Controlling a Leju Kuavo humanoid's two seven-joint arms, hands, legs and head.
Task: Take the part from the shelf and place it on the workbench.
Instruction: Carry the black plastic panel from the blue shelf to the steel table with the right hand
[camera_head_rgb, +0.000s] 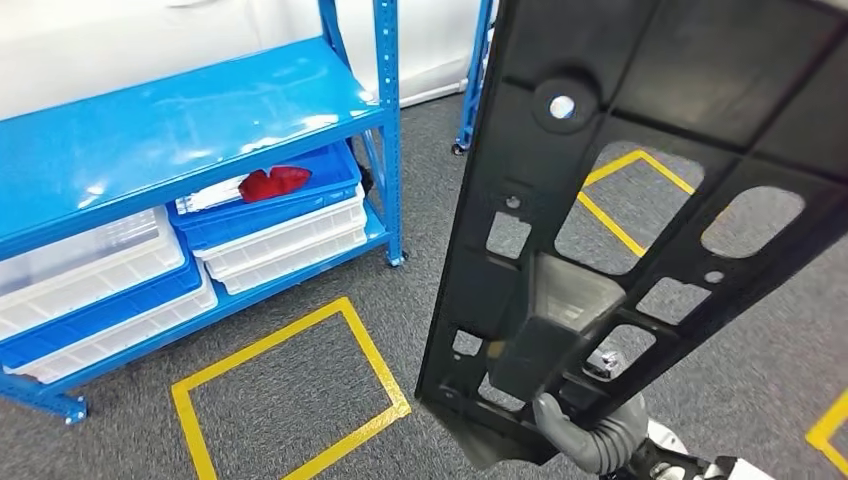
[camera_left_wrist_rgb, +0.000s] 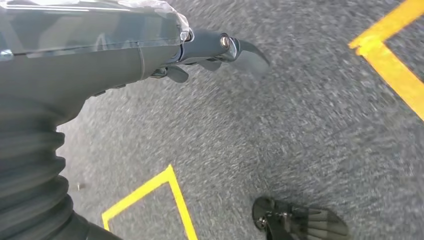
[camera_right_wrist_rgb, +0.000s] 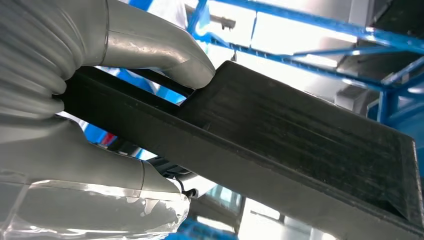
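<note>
A large flat black plastic part (camera_head_rgb: 700, 80) with several cut-outs stands almost upright in front of me and covers the right half of the head view. My right hand (camera_head_rgb: 585, 432) grips its lower end from below. In the right wrist view the grey thumb and fingers (camera_right_wrist_rgb: 165, 57) clamp the part's thick black edge (camera_right_wrist_rgb: 300, 135). My left hand (camera_left_wrist_rgb: 125, 50) hangs over the grey carpet, its dark fingers (camera_left_wrist_rgb: 220, 45) loosely stretched out and holding nothing.
A blue metal shelf (camera_head_rgb: 200, 120) stands at the left, with blue and white bins (camera_head_rgb: 280, 235) on its lower level and a red object (camera_head_rgb: 272, 183) in one bin. Yellow tape (camera_head_rgb: 370, 350) marks rectangles on the grey carpet.
</note>
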